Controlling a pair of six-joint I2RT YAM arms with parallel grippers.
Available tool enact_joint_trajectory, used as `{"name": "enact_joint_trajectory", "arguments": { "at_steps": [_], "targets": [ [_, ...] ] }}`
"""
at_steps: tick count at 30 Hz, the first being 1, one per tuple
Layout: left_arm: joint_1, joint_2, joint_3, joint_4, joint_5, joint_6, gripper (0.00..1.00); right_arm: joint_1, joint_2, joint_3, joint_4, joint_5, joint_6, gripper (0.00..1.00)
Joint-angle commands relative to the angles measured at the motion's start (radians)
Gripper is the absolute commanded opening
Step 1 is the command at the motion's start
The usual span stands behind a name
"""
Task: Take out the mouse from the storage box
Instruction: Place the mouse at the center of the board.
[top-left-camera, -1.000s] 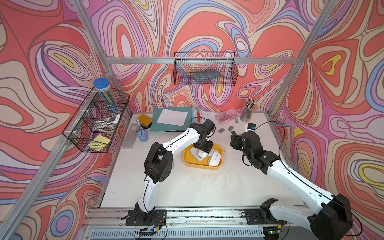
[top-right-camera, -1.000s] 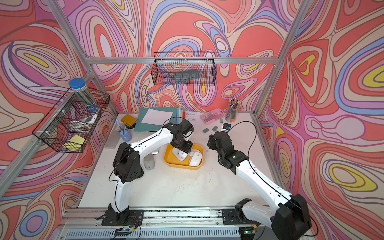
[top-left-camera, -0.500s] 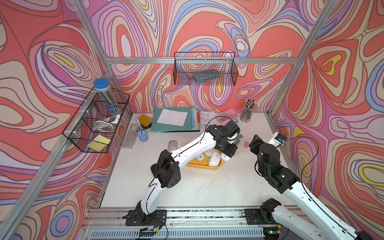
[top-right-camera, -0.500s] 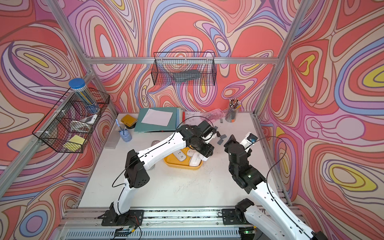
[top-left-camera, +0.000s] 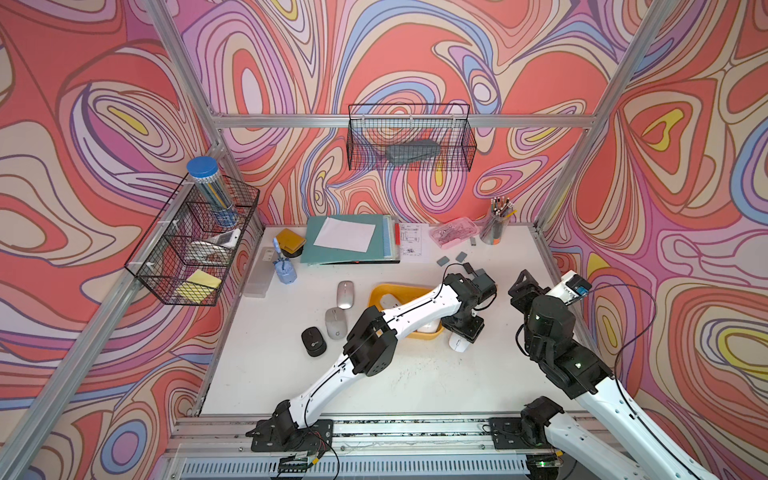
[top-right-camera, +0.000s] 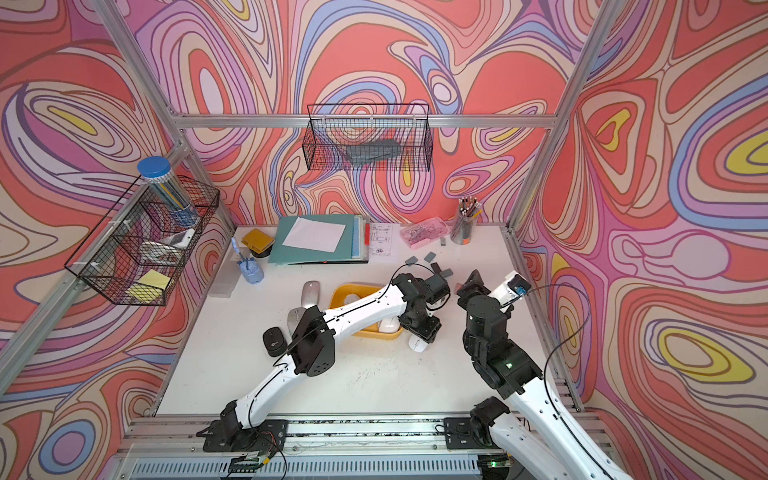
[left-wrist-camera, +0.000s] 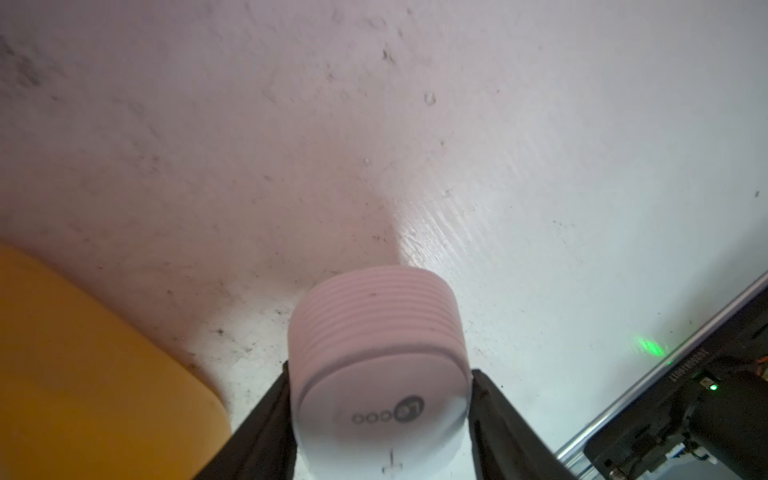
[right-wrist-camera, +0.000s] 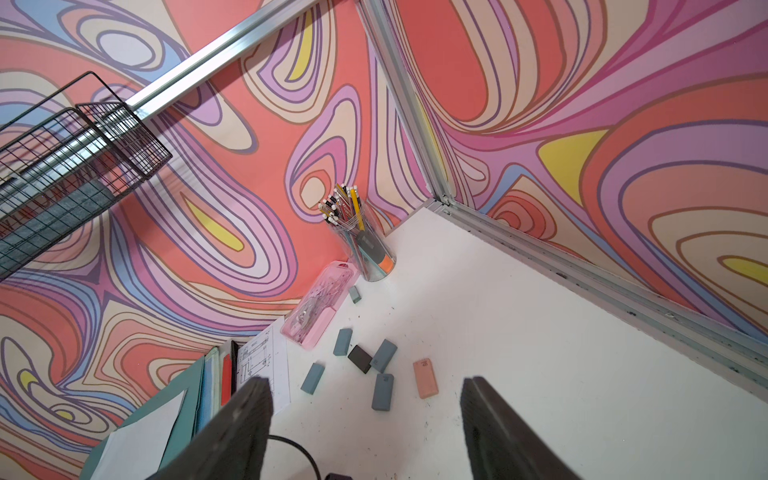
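Left wrist: left hand (left-wrist-camera: 380, 376) clamps mouse (left-wrist-camera: 374, 324)

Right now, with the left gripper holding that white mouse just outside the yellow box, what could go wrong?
1. The left gripper pinches the white mouse near one end; most of it juts past the fingers, so it may pivot or slip.
2. The storage box sits close beside it; a sideways swing could bump the box.
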Motion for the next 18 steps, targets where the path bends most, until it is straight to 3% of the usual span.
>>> {"name": "enact_joint_trajectory", "arguments": {
  "at_steps": [1,12,18],
  "targets": [
    [-0.025,0.023,0.041,-0.047,0.029,-0.019,0.4,-0.004,0.005,-0.008,0.012,-0.017,-0.005,0.73],
    [-0.038,0.078,0.03,-0.08,0.024,-0.023,0.65,-0.004,0.026,0.0,0.022,-0.054,-0.019,0.73],
    [-0.041,0.037,0.031,-0.077,0.015,-0.016,0.86,-0.004,0.048,0.009,0.029,-0.084,-0.036,0.74]
  ]
}}
